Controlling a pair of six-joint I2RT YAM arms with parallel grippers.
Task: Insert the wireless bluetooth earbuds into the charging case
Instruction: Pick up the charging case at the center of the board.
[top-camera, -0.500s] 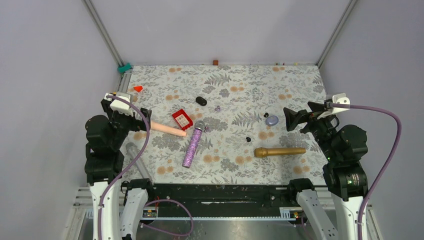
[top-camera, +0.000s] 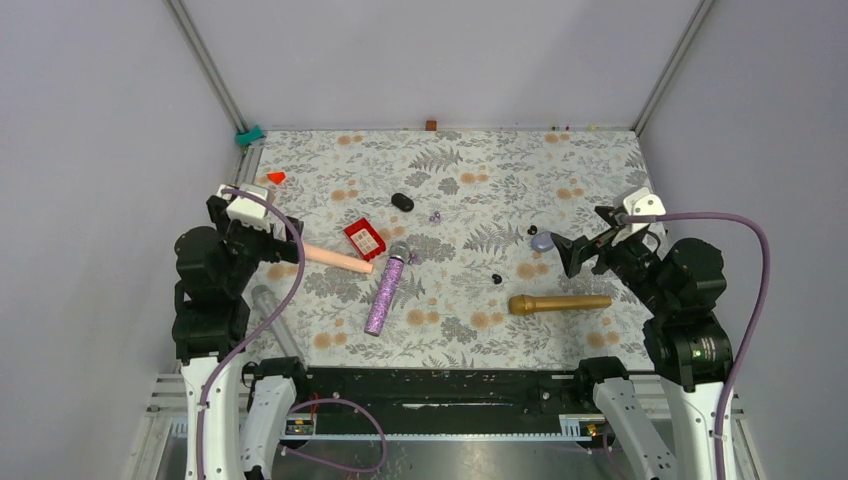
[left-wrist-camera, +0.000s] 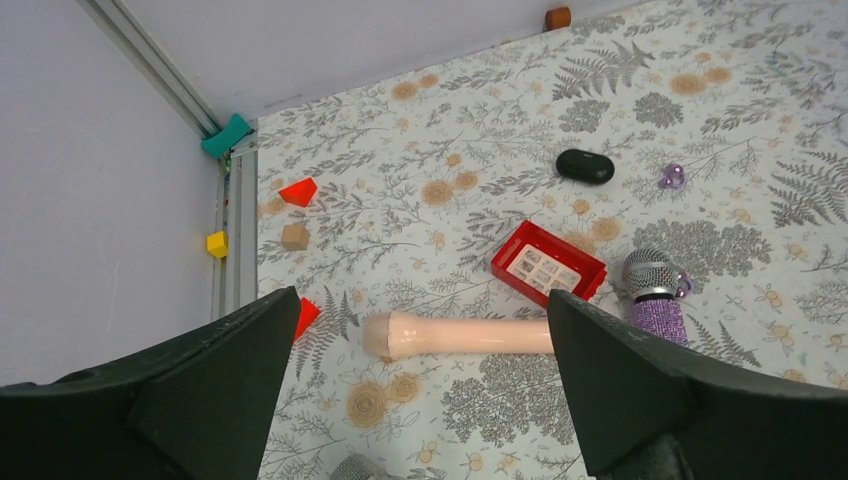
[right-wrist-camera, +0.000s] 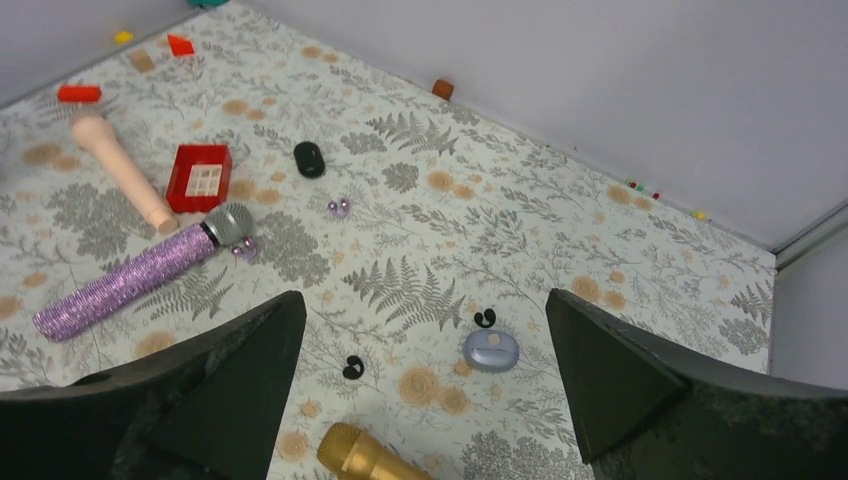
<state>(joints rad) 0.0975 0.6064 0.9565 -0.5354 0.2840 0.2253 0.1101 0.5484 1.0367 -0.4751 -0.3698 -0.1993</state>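
right gripper (top-camera: 578, 245), jaws wide and empty, has swung inward toward the two black earbuds (top-camera: 497, 278) at centre-right of the top view, so a pickup looks next, while the black charging case (top-camera: 402, 202) sits upper centre and the left gripper (left-wrist-camera: 420, 297) gapes empty.

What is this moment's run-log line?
left hand: open, empty | right hand: open, empty | earbuds: both loose on table | black oval capsule: apart from both hands
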